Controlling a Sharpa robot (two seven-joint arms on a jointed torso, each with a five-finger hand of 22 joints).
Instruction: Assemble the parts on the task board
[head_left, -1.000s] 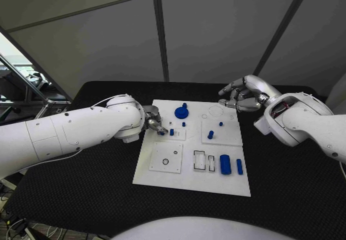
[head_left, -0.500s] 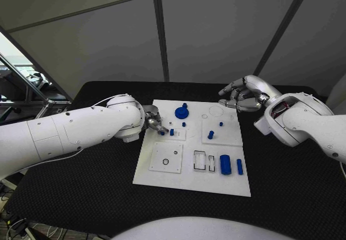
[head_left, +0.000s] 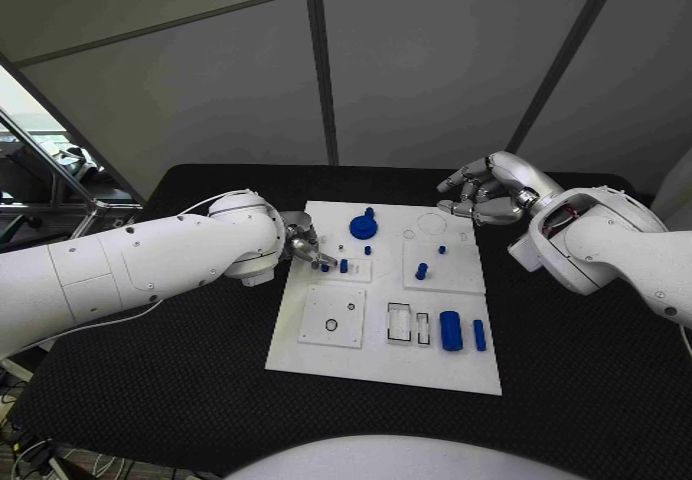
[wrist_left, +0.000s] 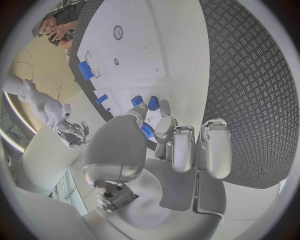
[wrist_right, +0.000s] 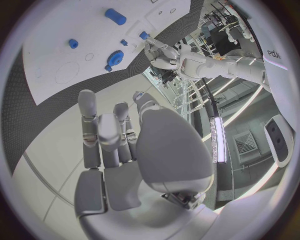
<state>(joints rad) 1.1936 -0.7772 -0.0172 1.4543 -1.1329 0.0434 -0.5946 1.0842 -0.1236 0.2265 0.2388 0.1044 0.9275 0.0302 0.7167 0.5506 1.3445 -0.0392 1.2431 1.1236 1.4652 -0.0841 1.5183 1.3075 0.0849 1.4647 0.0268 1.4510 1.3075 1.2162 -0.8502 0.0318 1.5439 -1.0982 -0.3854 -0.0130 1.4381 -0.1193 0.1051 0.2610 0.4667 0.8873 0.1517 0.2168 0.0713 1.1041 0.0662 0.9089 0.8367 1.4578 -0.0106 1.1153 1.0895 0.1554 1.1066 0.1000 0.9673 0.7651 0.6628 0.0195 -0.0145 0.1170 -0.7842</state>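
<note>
White task board (head_left: 361, 350) lying flat mid-counter, on black textured counter (head_left: 173, 400). Left hand (head_left: 306, 246) at board's 9 o'clock edge, toward the far half, fingertips down over a small raised white plate (head_left: 353, 268) on the board. Fingers curled together just by a small blue peg (wrist_left: 147, 131), seen close in left wrist view; nothing held between thumb and fingers. Two small blue pegs (wrist_left: 144, 102) just beyond those fingertips in same view; one showing in head view at (head_left: 343, 265), standing upright just beside the hand.

Right hand (head_left: 488, 192) raised above the board's 1 o'clock corner, apart from all parts, fingers bent inward and loosely spread, nothing between them. Same in right wrist view (wrist_right: 119, 135): fingers curved, palm bare.

Blue gear-like disc (head_left: 362, 225) at board's 12 o'clock area, left of centre, with a knob on top. Tiny blue stub (head_left: 368, 249) just nearer than it. Blue upright peg (head_left: 421, 269) on the right raised plate at about 2 o'clock from board centre, small blue stub (head_left: 441, 248) beyond it. Large blue cylinder (head_left: 451, 329) lying flat at about 4 o'clock, thinner blue bar (head_left: 479, 333) just beside it on its right. Two black-outlined rectangular slots (head_left: 400, 323) just left of the cylinder. Square plate with round hole (head_left: 332, 324) at 7 o'clock.
</note>
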